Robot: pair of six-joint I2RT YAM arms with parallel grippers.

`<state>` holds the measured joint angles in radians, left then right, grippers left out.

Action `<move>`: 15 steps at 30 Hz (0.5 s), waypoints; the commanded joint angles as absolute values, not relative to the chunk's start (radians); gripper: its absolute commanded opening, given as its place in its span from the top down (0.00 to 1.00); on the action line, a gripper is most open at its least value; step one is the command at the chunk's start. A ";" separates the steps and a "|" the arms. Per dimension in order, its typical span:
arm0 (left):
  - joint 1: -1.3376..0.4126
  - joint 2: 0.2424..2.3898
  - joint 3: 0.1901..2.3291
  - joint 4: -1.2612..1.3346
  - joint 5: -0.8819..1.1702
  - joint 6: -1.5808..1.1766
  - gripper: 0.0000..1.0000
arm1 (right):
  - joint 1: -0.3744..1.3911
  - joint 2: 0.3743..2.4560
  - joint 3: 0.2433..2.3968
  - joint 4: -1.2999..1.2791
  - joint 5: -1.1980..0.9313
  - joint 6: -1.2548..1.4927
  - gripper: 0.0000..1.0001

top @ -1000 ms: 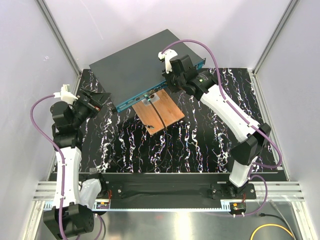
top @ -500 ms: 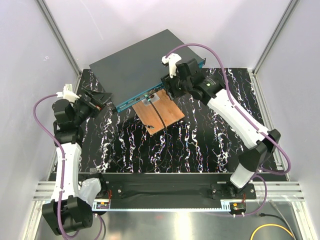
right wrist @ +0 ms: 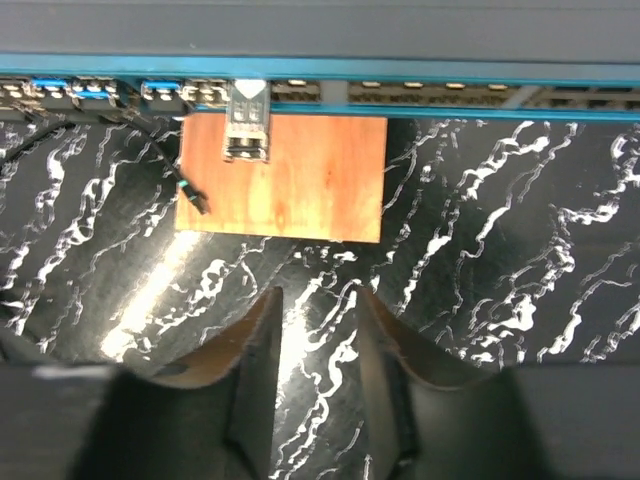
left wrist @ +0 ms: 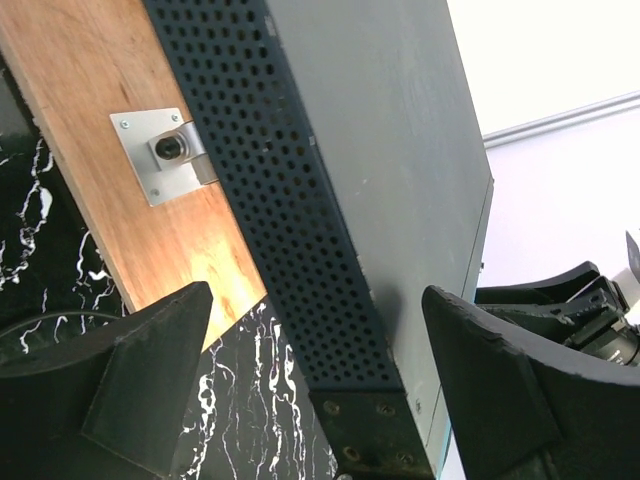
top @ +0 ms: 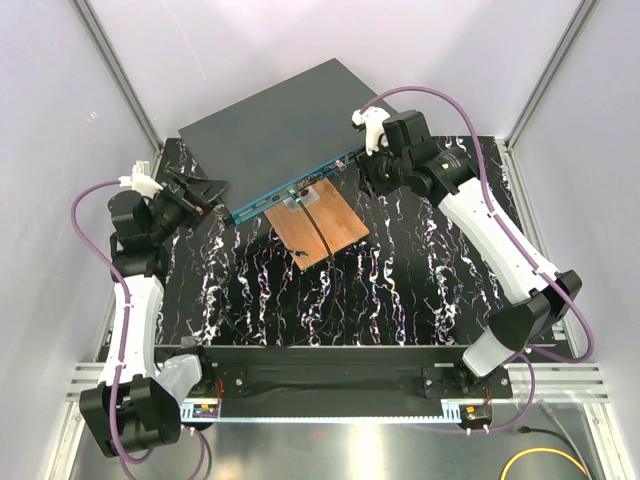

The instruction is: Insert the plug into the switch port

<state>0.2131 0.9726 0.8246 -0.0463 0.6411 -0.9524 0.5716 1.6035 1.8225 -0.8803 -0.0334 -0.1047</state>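
Right arm [top: 490,240] stretches from its base toward 11 o'clock, wrist dipped at the 3 o'clock end of the switch [top: 270,130]; left arm [top: 135,310] stands folded, pointing toward 3 o'clock at the switch's left corner; the switch lies askew at the table's [top: 400,290] 12 o'clock side, teal face toward the arms; the copper-brown board [top: 325,225] touches that face; whether its silver fitting [right wrist: 247,118] sits in a port is unclear; left gripper [left wrist: 315,300] spread wide, fingers [left wrist: 140,380] either side of the switch's perforated side, not gripping; right gripper [right wrist: 318,300] narrowly parted, empty.
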 commanded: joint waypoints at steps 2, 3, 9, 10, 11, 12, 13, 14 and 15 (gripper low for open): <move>0.196 0.991 0.880 0.032 0.661 -0.956 0.13 | 0.571 1.635 1.896 -0.879 -0.087 -0.071 0.65; 0.195 0.992 0.881 0.032 0.661 -0.956 0.14 | 0.572 1.646 1.907 -0.885 -0.095 -0.069 0.66; 0.192 0.992 0.877 0.035 0.661 -0.954 0.19 | 0.574 1.697 1.979 -0.890 -0.115 -0.040 0.70; 0.192 0.991 0.877 0.035 0.660 -0.956 0.20 | 0.574 1.700 1.983 -0.890 -0.112 -0.038 0.70; 0.190 0.991 0.876 0.040 0.660 -0.960 0.20 | 0.572 1.709 1.993 -0.890 -0.107 -0.037 0.70; 0.190 0.992 0.873 0.044 0.661 -0.963 0.20 | 0.574 1.716 1.999 -0.891 -0.107 -0.035 0.71; 0.190 0.991 0.871 0.046 0.661 -0.966 0.20 | 0.574 1.720 2.005 -0.891 -0.106 -0.035 0.71; 0.190 0.991 0.870 0.048 0.660 -0.966 0.20 | 0.572 1.729 2.013 -0.888 -0.106 -0.031 0.72; 0.189 0.989 0.870 0.048 0.660 -0.966 0.20 | 0.574 1.733 2.019 -0.888 -0.107 -0.031 0.72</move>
